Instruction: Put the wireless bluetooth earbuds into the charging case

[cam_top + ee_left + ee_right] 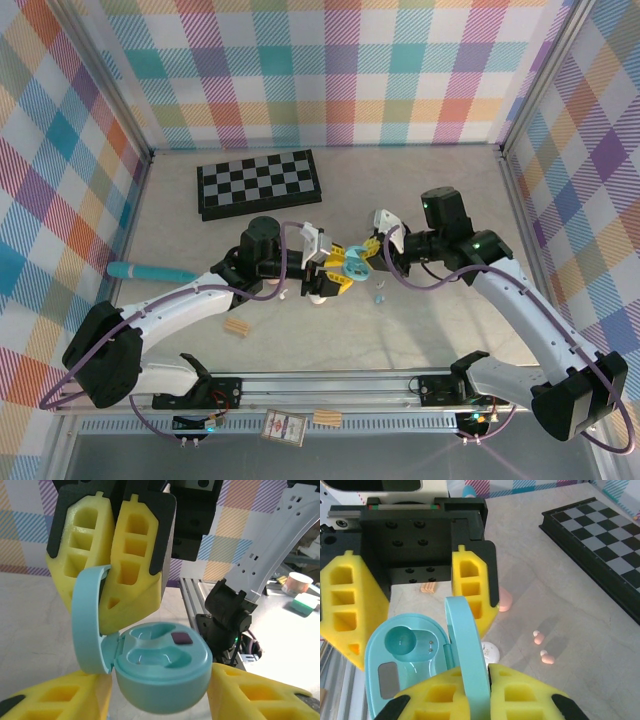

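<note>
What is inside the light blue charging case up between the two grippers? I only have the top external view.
Observer: Nothing. The light blue pebble-shaped plastic charging case is open and empty.
Operator: What has its lid?
Observer: The right gripper is shut on the light blue hinged lid.
Operator: Any earbuds nearby?
Observer: Two pale pink stemmed plastic earbuds lie loose on the pale grey table.

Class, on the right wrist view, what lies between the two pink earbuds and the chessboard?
Nothing; the table between the pink earbuds and the chessboard is bare in the right wrist view.
</note>
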`<control>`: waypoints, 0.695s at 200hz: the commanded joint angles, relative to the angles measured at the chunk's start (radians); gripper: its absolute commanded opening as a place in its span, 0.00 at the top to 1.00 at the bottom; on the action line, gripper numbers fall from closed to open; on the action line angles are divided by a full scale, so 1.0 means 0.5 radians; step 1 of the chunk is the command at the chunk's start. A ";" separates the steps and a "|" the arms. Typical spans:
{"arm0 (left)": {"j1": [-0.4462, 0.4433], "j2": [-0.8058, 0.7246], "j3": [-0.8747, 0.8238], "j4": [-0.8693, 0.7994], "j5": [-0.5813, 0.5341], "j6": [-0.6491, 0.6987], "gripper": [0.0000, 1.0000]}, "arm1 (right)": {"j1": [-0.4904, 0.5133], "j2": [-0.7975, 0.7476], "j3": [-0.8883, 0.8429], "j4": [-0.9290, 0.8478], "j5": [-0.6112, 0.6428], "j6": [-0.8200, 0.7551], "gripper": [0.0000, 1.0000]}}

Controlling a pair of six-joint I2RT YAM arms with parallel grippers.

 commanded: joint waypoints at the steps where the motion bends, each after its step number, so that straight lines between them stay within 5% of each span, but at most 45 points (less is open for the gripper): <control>1: -0.010 -0.020 -0.031 0.133 -0.025 -0.031 0.39 | -0.005 -0.020 0.005 0.112 -0.043 0.046 1.00; 69: -0.011 0.021 -0.041 0.243 -0.100 -0.142 0.25 | -0.005 -0.008 -0.032 0.258 0.050 0.076 1.00; 139: -0.012 0.069 -0.032 0.324 -0.103 -0.216 0.47 | -0.005 -0.008 -0.050 0.288 0.090 0.071 1.00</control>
